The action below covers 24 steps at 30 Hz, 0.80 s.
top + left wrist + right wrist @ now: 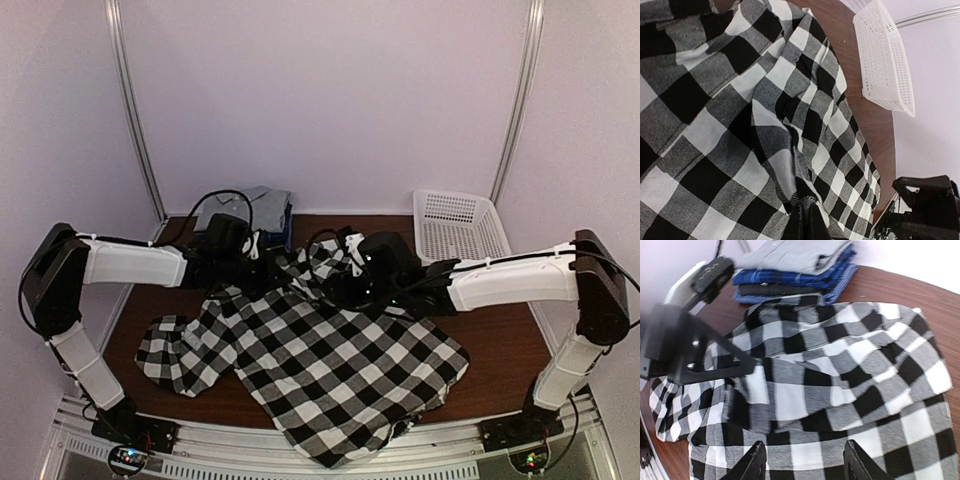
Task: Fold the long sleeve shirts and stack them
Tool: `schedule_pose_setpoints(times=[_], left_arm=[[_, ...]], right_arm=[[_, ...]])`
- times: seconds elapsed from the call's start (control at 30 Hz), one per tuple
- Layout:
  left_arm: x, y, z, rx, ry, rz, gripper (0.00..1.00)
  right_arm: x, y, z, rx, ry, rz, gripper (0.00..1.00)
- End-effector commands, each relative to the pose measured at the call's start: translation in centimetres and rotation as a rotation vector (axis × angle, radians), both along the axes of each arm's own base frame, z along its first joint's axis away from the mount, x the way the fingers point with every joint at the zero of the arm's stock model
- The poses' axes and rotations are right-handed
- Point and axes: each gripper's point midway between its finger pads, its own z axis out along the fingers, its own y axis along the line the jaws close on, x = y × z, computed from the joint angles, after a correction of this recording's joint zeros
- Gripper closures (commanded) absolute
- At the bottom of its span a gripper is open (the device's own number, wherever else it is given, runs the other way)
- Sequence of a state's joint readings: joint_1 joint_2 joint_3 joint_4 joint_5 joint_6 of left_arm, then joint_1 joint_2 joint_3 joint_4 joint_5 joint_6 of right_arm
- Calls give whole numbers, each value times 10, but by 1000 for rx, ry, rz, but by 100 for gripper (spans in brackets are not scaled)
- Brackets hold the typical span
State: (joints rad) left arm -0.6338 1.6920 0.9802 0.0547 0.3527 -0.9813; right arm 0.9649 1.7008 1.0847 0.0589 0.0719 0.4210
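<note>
Left jaws: my left gripper point(805, 222) has its fingers pressed together on a raised fold of the black-and-white check shirt point(740, 125); the cloth ridges up into the tips.
Right jaws: my right gripper point(805, 465) stands spread with nothing between its fingers point(756, 465). Check cloth lies directly beneath, and I cannot tell whether the tips touch it.
Jaw to jaw: both sets sit near each other over the shirt's far end, the left jaws to the left of the right ones.
Shirt from the jaws: it spreads beneath both and runs back from them toward my bases, reaching the near edge of the table point(500, 345).
Long axis: from the collar end under the jaws diagonally back and to the right to the hem, as I judge it from the overhead view.
Sleeve: one sleeve trails off left of and behind the left jaws, ending in a bunched cuff; the other I cannot make out.
Beyond the jaws: the stack of folded shirts point(790, 270), grey on top and blue-checked below, lies just past the left jaws, just beside the check shirt's far edge.
Off to the right: a white lattice basket point(455, 225), past the right jaws and apart from the shirt.
Nearer arm: the left is nearer to the sleeve and the stack, the right to the shirt's right flank.
Coming move, judged: any fold turns on that diagonal axis. Only the left jaws grip, so the right jaws would first need cloth.
</note>
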Motion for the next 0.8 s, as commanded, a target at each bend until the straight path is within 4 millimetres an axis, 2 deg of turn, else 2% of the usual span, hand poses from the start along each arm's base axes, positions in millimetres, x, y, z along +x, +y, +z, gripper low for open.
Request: schedule_pose_setpoints(times=[0.0,0.13,0.3,0.4,0.6,0.67,0.77], left_arm=[[13,0,50,16,-145,-12,100],[15,-2,65,18,-175,-32,100],[16,-8,84,-10,-208,-57,100],[18,-12,94,-22,-227,-72,100],[24,-18,112,-34,-259,-82,100],[26,-19,115,-35,-265,-84,100],[27,-20,118,-37,-269,-86,100]], right_arm=[[0,-88,-24,-82,115,-279,46],[-23,-155,-46,-93,194,-436,47],[-57,-215,-64,-49,261,-583,47],[-70,-238,-73,4,297,-658,43],[-85,-286,-101,-34,358,-821,40],[-88,-296,-112,-39,383,-852,41],[-86,-300,-116,-40,397,-865,44]])
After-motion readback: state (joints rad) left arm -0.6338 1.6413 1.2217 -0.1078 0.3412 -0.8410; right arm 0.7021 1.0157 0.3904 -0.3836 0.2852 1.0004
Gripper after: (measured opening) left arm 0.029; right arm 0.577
